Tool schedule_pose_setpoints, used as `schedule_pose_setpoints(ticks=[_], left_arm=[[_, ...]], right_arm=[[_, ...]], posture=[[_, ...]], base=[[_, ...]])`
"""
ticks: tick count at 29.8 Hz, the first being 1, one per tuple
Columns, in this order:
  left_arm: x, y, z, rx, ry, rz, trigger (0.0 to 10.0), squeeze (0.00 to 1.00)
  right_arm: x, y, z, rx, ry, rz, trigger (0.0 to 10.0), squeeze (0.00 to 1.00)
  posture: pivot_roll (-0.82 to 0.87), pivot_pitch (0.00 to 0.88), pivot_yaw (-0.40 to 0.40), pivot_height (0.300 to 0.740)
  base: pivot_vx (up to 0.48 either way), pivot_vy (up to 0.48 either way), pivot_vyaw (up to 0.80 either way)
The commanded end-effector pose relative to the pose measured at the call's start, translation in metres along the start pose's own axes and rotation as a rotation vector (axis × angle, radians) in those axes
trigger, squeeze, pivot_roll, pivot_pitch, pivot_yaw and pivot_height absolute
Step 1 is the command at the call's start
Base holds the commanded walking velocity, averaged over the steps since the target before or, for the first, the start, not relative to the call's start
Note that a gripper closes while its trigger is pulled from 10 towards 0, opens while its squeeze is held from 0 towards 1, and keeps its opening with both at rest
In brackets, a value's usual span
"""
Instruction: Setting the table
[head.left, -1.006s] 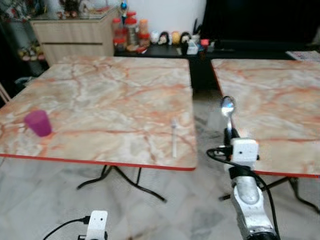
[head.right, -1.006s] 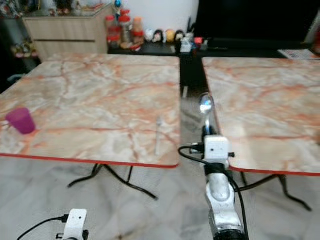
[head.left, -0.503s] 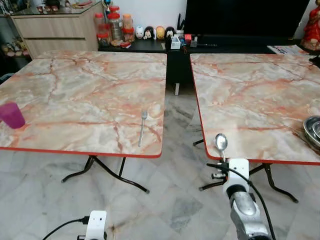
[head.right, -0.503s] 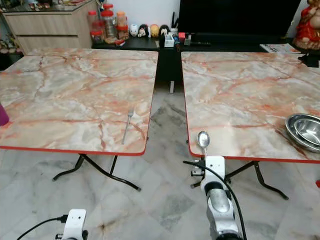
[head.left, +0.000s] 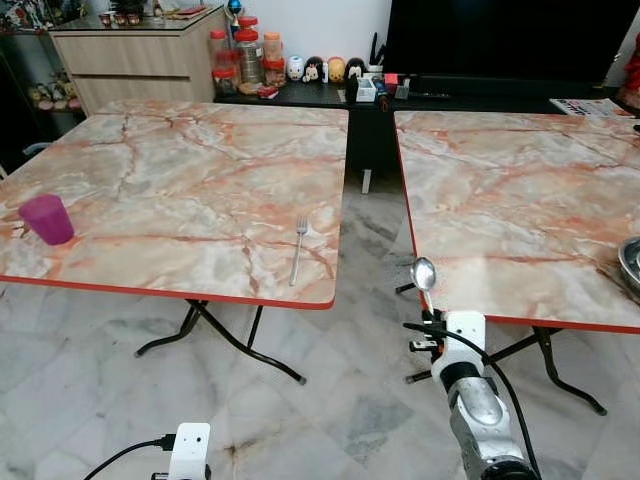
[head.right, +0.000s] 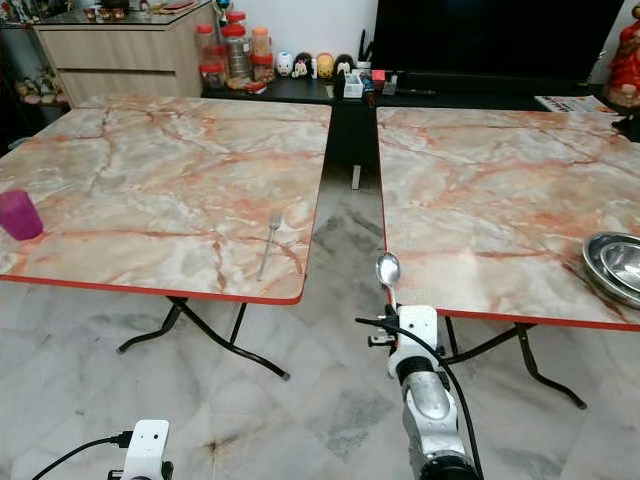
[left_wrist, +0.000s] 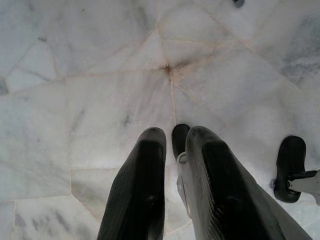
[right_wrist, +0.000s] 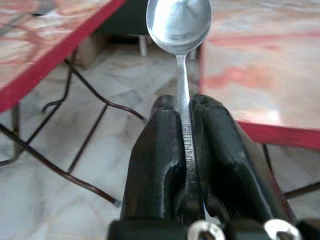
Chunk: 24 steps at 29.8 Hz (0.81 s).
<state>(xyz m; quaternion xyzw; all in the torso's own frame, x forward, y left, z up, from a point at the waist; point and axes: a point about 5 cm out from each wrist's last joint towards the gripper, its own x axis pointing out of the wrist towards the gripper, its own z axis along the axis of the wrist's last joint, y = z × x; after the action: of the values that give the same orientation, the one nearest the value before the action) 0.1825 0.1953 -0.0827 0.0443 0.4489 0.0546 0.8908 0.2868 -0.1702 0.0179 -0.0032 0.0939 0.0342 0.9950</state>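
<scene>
Compared with 0.5 seconds ago, the right claw (right_wrist: 186, 125) and its spoon (head.left: 424, 275) sit a little higher against the near edge of the right tabletop (head.left: 520, 200), though the camera has swung too. Its 2 fingers pinch the spoon's handle, bowl upward. The left claw (left_wrist: 172, 145) hangs over the floor, fingers nearly together, while a fork (head.left: 297, 252) and purple cup (head.left: 47, 218) rest on the left tabletop (head.left: 190, 190).

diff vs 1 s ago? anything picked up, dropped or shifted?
Mostly the camera moved: the view swung and sharpened, and the metal bowls on the right table came into sight. Nothing was taken hold of or let go. The right pincer stays shut on the spoon, bowl end up, between the two tables. The fork and purple cup lie as before on the left table; the left pincer still hangs low over the floor.
</scene>
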Motion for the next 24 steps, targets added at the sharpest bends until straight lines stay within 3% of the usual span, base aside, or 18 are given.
schedule_pose_setpoints(ticks=[1,6,10,15,22,24], left_arm=[[0.000,0.003,0.001,-0.011,-0.003,0.012,10.0,0.00],[0.000,0.003,0.001,-0.008,-0.001,0.011,10.0,0.00],[0.000,0.003,0.000,-0.001,0.004,0.008,10.0,0.00],[0.000,0.003,0.000,-0.003,0.005,0.008,10.0,0.00],[0.000,0.003,0.000,0.000,0.005,0.007,10.0,0.00],[0.001,0.003,0.001,0.014,0.008,-0.002,10.0,0.00]], right_arm=[[0.004,0.003,0.006,0.000,-0.020,0.020,10.0,0.00],[0.000,0.008,-0.010,-0.020,0.070,0.072,10.0,0.00],[-0.013,0.001,-0.042,-0.099,0.292,0.049,10.0,0.00],[-0.032,-0.004,-0.066,-0.093,0.419,0.044,10.0,0.00],[-0.041,-0.008,-0.077,-0.067,0.466,0.015,10.0,0.00],[-0.069,-0.018,-0.102,0.015,0.594,-0.069,10.0,0.00]], posture=[[-0.03,0.000,-0.022,0.740],[-0.03,0.000,-0.022,0.740],[-0.03,0.000,-0.020,0.740],[-0.03,0.000,-0.019,0.740],[-0.03,0.000,-0.018,0.740],[-0.04,0.000,-0.008,0.740]], base=[[0.000,0.000,0.00],[0.000,0.000,0.00],[0.000,0.000,0.00],[0.000,0.000,0.00],[0.000,0.000,0.00],[0.000,0.000,0.00]])
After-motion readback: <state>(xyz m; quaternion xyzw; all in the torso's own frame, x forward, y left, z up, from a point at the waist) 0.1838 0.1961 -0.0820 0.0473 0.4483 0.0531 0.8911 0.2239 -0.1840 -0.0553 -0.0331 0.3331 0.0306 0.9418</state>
